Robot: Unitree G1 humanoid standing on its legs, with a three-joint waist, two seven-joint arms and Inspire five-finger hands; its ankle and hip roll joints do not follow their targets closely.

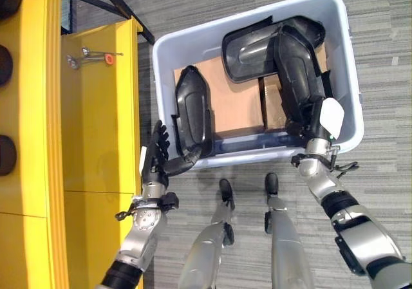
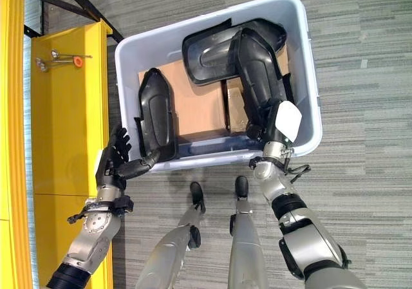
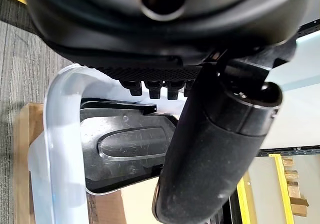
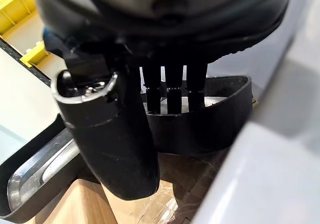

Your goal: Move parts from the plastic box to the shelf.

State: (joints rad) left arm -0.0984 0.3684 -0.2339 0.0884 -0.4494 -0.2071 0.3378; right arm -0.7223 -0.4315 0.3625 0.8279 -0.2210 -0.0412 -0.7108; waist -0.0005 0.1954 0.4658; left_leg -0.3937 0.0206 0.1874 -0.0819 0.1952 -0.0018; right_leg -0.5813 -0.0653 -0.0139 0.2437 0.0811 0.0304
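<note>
While three black moulded plastic parts lie in the pale blue-grey plastic box (image 1: 165,51), the long narrow part (image 1: 194,112) lies flat along its nine o'clock wall, a broad scooped part (image 1: 254,51) lies across at twelve o'clock, and a second long part (image 1: 299,76) leans along the three o'clock side. Brown cardboard (image 1: 235,96) lines the box floor between them. The left hand (image 1: 156,155) is just outside the box's seven o'clock corner, fingers straight and loose, thumb reaching toward the narrow part's lower end; it grips nothing. The right hand (image 4: 165,84) reaches over the five o'clock rim, its fingers curled over the edge of the second long part. A yellow shelf (image 1: 96,121) stands at nine o'clock, with a small metal tool (image 1: 90,56) lying on it. Grey striped carpet (image 1: 380,57) surrounds everything.
</note>
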